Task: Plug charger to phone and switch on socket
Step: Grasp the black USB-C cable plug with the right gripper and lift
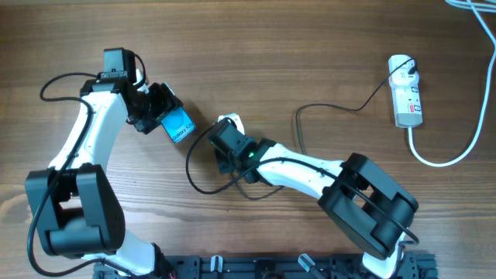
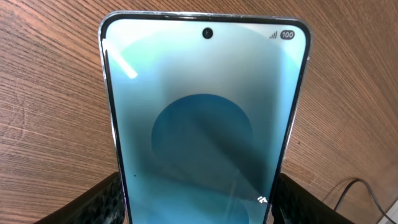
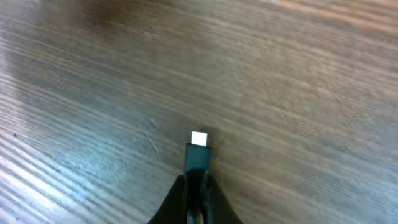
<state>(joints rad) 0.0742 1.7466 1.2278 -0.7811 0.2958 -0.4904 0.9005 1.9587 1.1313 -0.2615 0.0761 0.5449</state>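
The phone [image 1: 179, 125], with a teal screen, is held at its lower end between the fingers [image 2: 93, 202] of my left gripper [image 1: 160, 108], well above the wood. In the left wrist view the phone [image 2: 202, 112] fills the frame, camera hole at the far end. My right gripper [image 1: 226, 126] sits a short way to the right of the phone and is shut on the charger [image 3: 198, 154] just behind its connector. The silver tip [image 3: 199, 138] pokes out ahead, above bare wood. The charger's thin black cable [image 1: 341, 106] runs to the white socket [image 1: 406, 97], where its black plug [image 1: 408, 71] sits.
A thick white cord [image 1: 465, 147] loops from the socket along the right edge of the table. Slack black cable [image 1: 195, 174] curls on the wood below my right gripper. The arm bases [image 1: 232, 267] stand at the near edge.
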